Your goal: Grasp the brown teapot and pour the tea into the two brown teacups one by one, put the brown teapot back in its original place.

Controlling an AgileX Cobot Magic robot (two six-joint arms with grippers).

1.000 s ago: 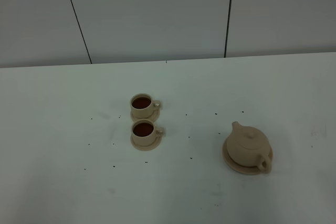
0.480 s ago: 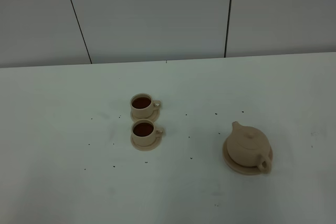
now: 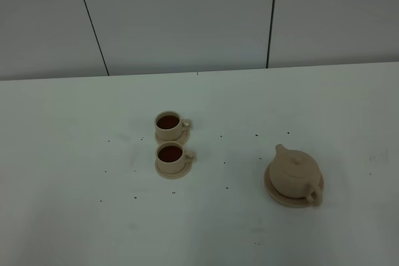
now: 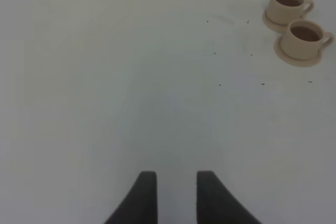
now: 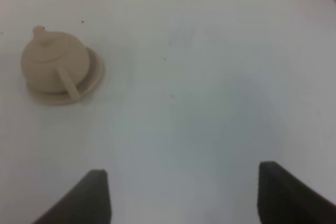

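The brown teapot point(image 3: 292, 174) point(image 5: 50, 64) stands upright on its wide tan saucer point(image 3: 277, 196) point(image 5: 97, 72), the original place, right of centre on the white table. Left of centre sit the two brown teacups, the far one point(image 3: 167, 131) point(image 4: 286, 9) and the near one point(image 3: 169, 161) point(image 4: 302, 43), each on a small saucer and holding dark tea. No arm shows in the exterior high view. My right gripper point(image 5: 184, 192) hovers wide open and empty, well away from the teapot. With its fingers close together and nothing between them, my left gripper point(image 4: 177, 195) hangs over bare table far from the cups.
Small dark specks dot the white tabletop point(image 3: 224, 163) around the cups and teapot. A pale panelled wall point(image 3: 187, 17) rises behind the table's far edge.
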